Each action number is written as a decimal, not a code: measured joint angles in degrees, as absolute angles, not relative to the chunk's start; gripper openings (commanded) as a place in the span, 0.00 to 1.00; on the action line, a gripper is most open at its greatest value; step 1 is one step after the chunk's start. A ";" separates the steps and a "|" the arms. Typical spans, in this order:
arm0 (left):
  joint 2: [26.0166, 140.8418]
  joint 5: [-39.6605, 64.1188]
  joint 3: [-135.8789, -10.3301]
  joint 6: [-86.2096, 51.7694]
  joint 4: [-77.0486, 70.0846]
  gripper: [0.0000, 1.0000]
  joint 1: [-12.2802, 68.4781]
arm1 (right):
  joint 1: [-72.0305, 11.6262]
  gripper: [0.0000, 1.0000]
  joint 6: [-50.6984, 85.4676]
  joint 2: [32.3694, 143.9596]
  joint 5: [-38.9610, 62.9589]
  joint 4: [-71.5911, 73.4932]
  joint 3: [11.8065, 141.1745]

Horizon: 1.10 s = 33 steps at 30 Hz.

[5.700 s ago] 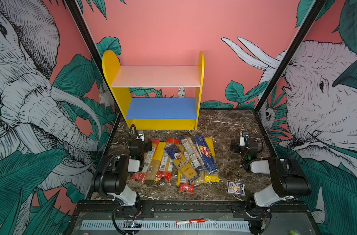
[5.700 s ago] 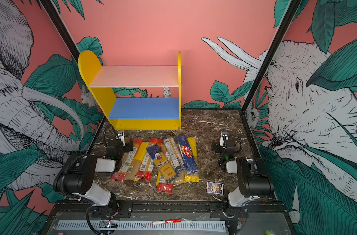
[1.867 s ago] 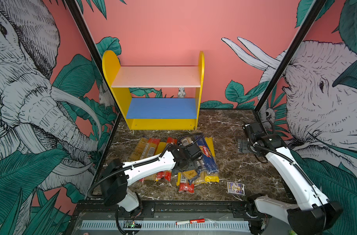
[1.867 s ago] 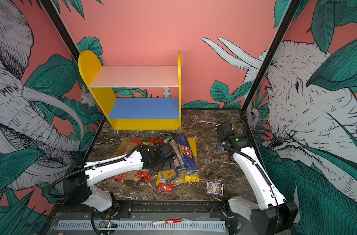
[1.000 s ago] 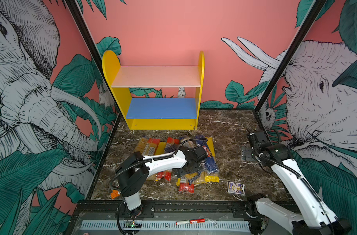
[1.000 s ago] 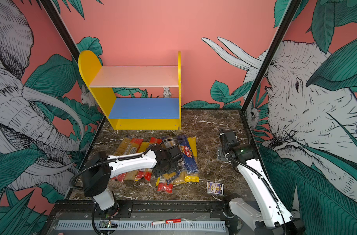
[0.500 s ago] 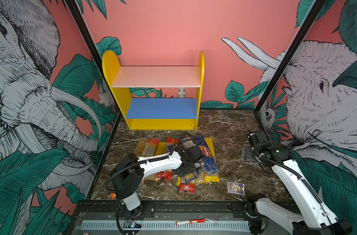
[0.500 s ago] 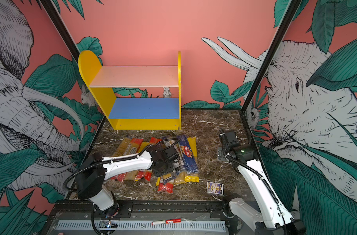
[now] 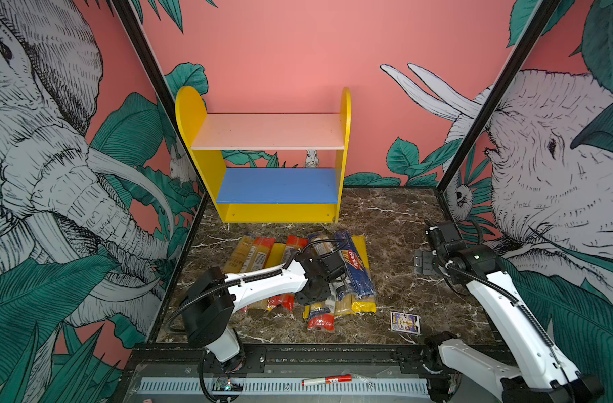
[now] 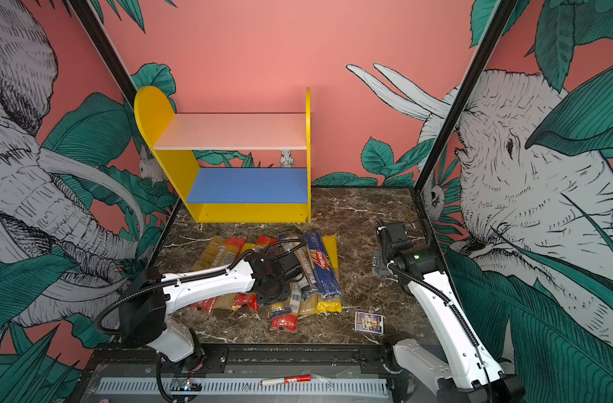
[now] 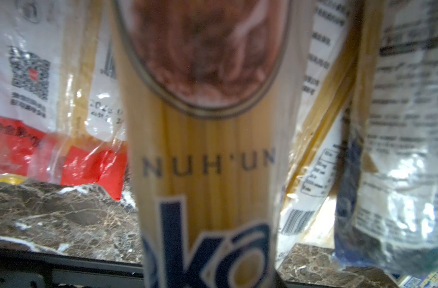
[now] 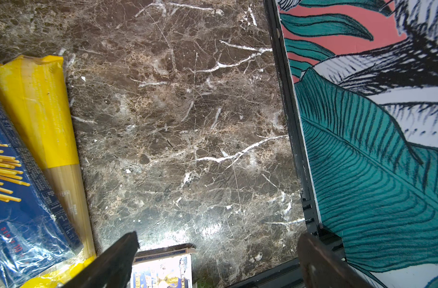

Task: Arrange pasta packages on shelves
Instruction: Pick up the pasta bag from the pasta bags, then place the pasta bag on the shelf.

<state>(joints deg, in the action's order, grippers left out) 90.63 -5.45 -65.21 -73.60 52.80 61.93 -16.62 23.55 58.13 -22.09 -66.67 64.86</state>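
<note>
Here, left gripper [image 9: 316, 292]: placed low over the middle of the pile; its fingers are clamped on the Ankara packet.
Ankara packet [image 11: 205, 149]: seen blurred and very close, filling the middle of the left wrist view, above the red-ended packets [image 11: 70, 162].
Right gripper [image 12: 219, 239]: held with fingers wide apart over the bare marble table [image 12: 178, 124], at the right side of the scene.
Card box [image 9: 405, 322]: laid near and right of the pile, apart from it.
Pasta packages [image 9: 357, 267]: laid side by side and overlapping on the table, on the near side of the shelves.
Shelves [image 9: 277, 213]: stood at the far wall, with a pink upper board [image 9: 268, 131] and a blue lower board [image 9: 277, 185].
</note>
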 measured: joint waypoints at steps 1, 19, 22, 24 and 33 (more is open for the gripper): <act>89.93 -5.65 -65.28 -73.14 53.82 0.00 62.00 | -16.62 0.99 23.53 58.15 -22.06 -66.78 64.99; 85.84 -20.40 -101.27 -54.37 86.35 0.00 62.59 | -17.47 0.99 20.97 60.75 -12.45 -67.07 75.55; 88.95 -25.06 -113.16 -50.92 91.48 0.00 62.52 | -19.07 0.99 20.58 62.00 -9.52 -67.33 79.99; 91.20 -27.31 -120.09 -48.03 92.51 0.00 61.69 | -20.80 0.99 20.27 63.11 -7.49 -67.90 83.68; 98.02 -31.14 -140.86 -34.35 92.53 0.00 52.03 | -30.46 0.99 19.22 70.85 -2.96 -68.84 104.05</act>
<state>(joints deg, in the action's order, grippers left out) 98.02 -31.14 -140.86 -34.35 92.53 52.03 -30.46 19.22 70.85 -2.96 -68.84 104.05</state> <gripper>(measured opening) 0.336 0.990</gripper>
